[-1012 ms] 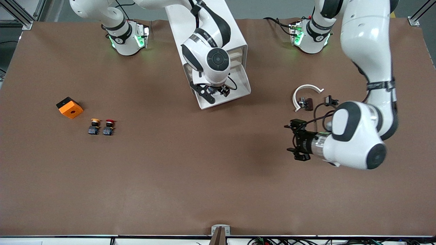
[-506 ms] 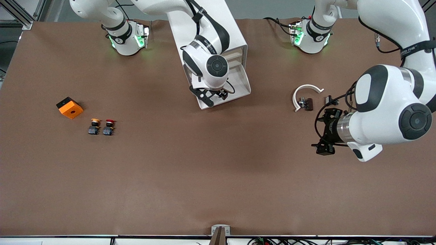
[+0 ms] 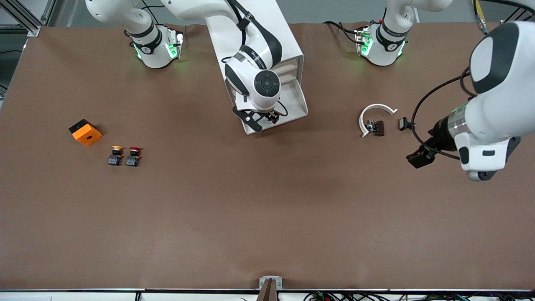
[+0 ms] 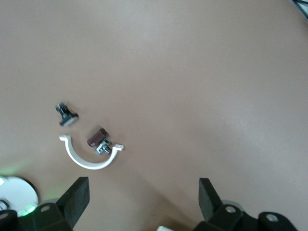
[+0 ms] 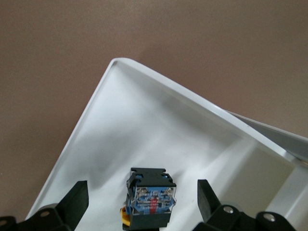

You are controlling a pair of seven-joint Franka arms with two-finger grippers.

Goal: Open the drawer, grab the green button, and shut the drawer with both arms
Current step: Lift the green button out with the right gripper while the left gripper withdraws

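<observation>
A white cabinet (image 3: 288,42) stands between the arms' bases with its drawer (image 3: 299,98) pulled open. My right gripper (image 3: 261,119) reaches down into the drawer. In the right wrist view it (image 5: 142,204) is open, and a button (image 5: 150,197) with a black-and-blue body lies on the drawer floor (image 5: 144,130) between the fingers. The button's cap is hidden; only a yellow bit shows at its edge. My left gripper (image 3: 419,159) is open and empty, up over the table near the left arm's end. The left wrist view shows it (image 4: 143,202) open too.
A white curved part (image 3: 374,113) with a small dark piece (image 3: 378,127) and a black clip (image 3: 404,123) lie beside the left gripper. An orange block (image 3: 85,132), a yellow-capped button (image 3: 115,155) and a red-capped button (image 3: 133,156) sit toward the right arm's end.
My left arm has swung up and away from the middle toward its own end of the table. My right gripper has shifted only slightly in the drawer.
</observation>
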